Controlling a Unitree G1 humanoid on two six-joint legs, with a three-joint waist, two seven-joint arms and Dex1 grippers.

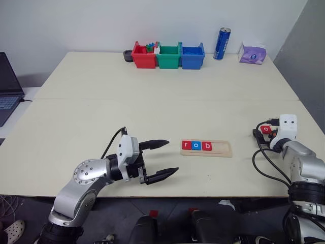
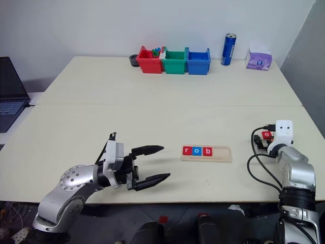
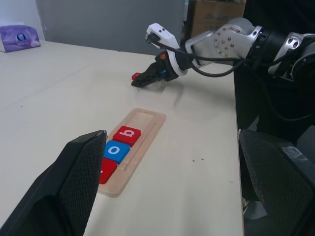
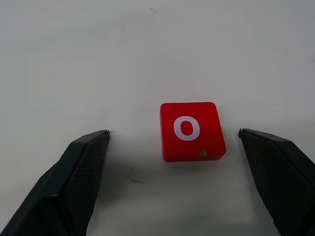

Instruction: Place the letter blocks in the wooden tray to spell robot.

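The wooden tray (image 1: pixel 206 148) lies near the table's front edge with three letter blocks in its groove: a red r (image 1: pixel 186 146), a blue o (image 1: pixel 196 146) and a red b (image 1: pixel 206 146). Its right part is bare. A red letter block with a white o (image 4: pixel 192 131) lies flat on the table at the right; in the right wrist view it sits between the spread fingers of my right gripper (image 4: pixel 173 133), untouched. My left gripper (image 1: pixel 163 159) hovers open and empty left of the tray, pointing toward it.
Red (image 1: pixel 143 56), green (image 1: pixel 168 57) and blue (image 1: pixel 192 56) plastic bins stand at the back of the table. A blue can (image 1: pixel 222 43) and a purple tissue pack (image 1: pixel 252 53) stand to their right. A laptop (image 1: pixel 7 86) sits at the left edge.
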